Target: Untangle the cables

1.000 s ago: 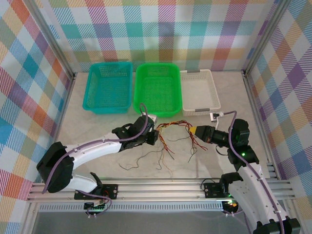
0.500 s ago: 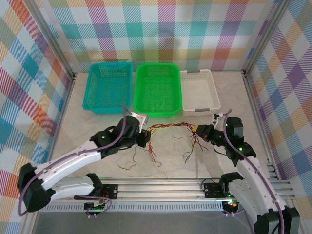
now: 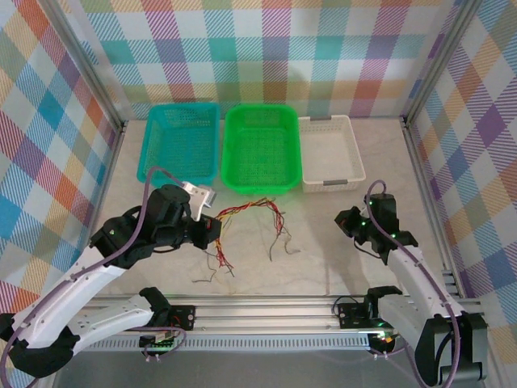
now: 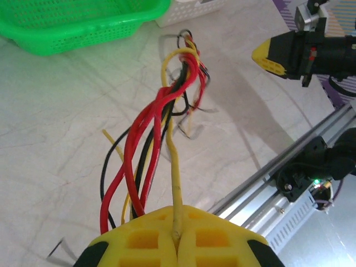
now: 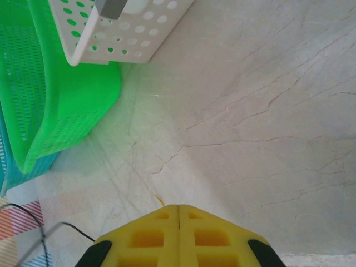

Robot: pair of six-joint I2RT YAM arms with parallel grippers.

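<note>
Thin red, yellow and black cables [image 3: 252, 212], tangled, trail across the marble tabletop [image 3: 323, 259] just before the green plastic basket [image 3: 261, 149], one end pinched in the clenched left gripper [image 4: 177, 236]. The right gripper [image 5: 179, 208], jaws closed on nothing, sits apart near the white perforated basket [image 3: 329, 151].

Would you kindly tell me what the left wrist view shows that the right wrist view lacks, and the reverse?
Left wrist view adds: the tangled cables, one yellow strand pinched in the shut left end effector, and the front rail. Right wrist view adds: a corner of the teal basket. Shared by both: the green basket, the white basket, the marble table and the shut right end effector.
</note>
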